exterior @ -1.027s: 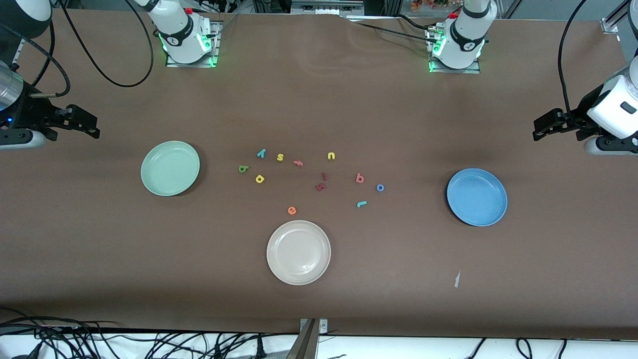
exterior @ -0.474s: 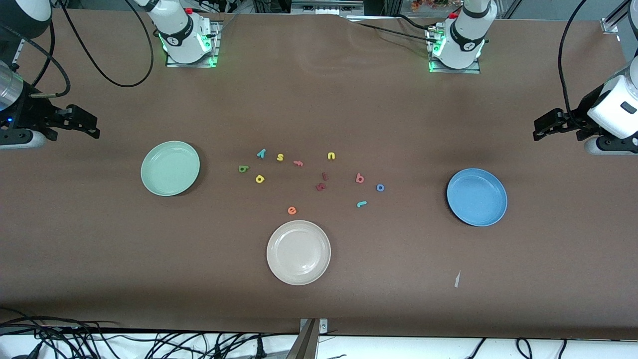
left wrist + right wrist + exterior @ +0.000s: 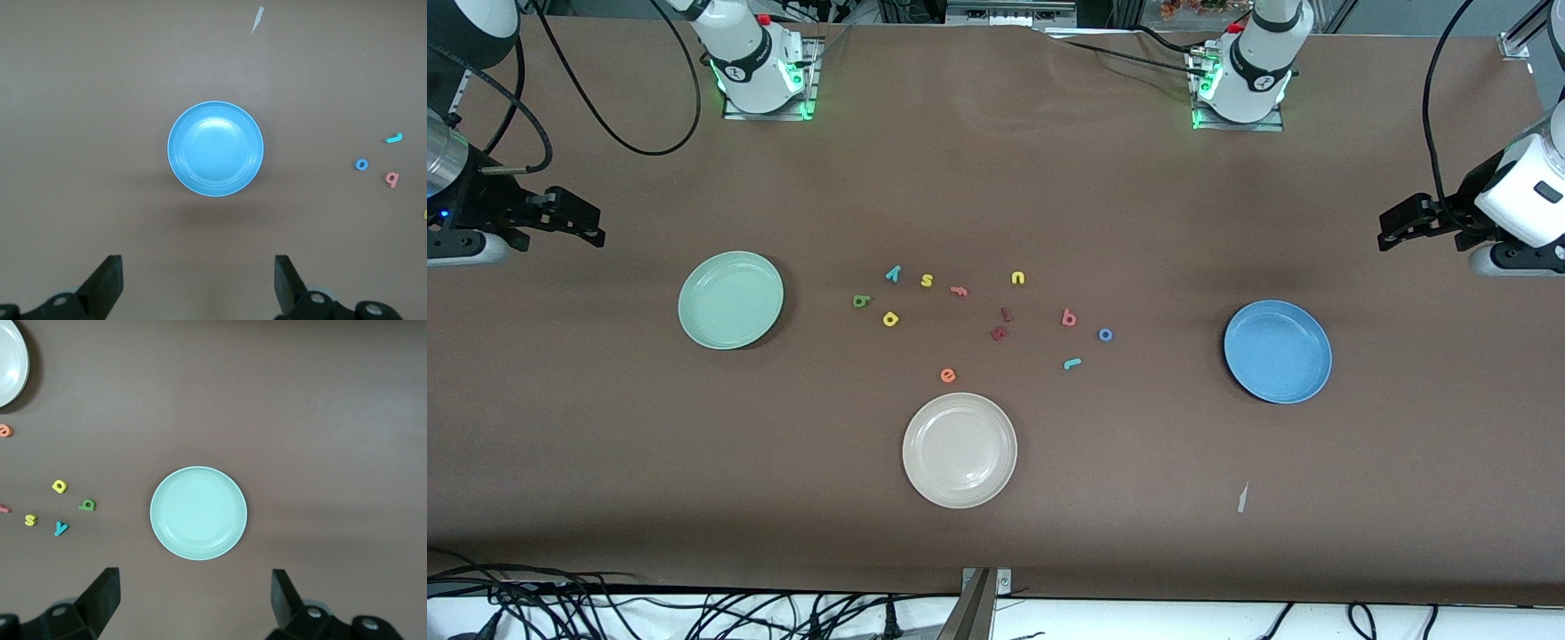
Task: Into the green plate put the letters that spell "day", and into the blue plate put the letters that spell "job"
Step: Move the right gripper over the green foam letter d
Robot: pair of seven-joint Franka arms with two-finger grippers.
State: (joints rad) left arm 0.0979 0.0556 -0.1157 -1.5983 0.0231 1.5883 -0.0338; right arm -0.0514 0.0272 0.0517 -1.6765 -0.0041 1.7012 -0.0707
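Note:
The green plate (image 3: pixel 731 300) lies toward the right arm's end and the blue plate (image 3: pixel 1278 351) toward the left arm's end, both empty. Between them on the table lie a green d (image 3: pixel 860 301), yellow a (image 3: pixel 890 318) and teal y (image 3: pixel 893 274) beside the green plate. A red b (image 3: pixel 1068 317), blue o (image 3: pixel 1105 334) and teal j (image 3: pixel 1072 363) lie closer to the blue plate. My right gripper (image 3: pixel 580 219) hangs open and empty over its table end, with the green plate (image 3: pixel 198 513) in its wrist view. My left gripper (image 3: pixel 1393 224) waits likewise, open, viewing the blue plate (image 3: pixel 215 149).
A cream-white plate (image 3: pixel 959 450) sits nearer the front camera than the letters. Other letters lie among them: yellow s (image 3: pixel 927 281), yellow u (image 3: pixel 1018 278), pink f (image 3: pixel 959 290), orange e (image 3: pixel 948 375), two dark red pieces (image 3: pixel 1000 333). A paper scrap (image 3: pixel 1242 498) lies near the front edge.

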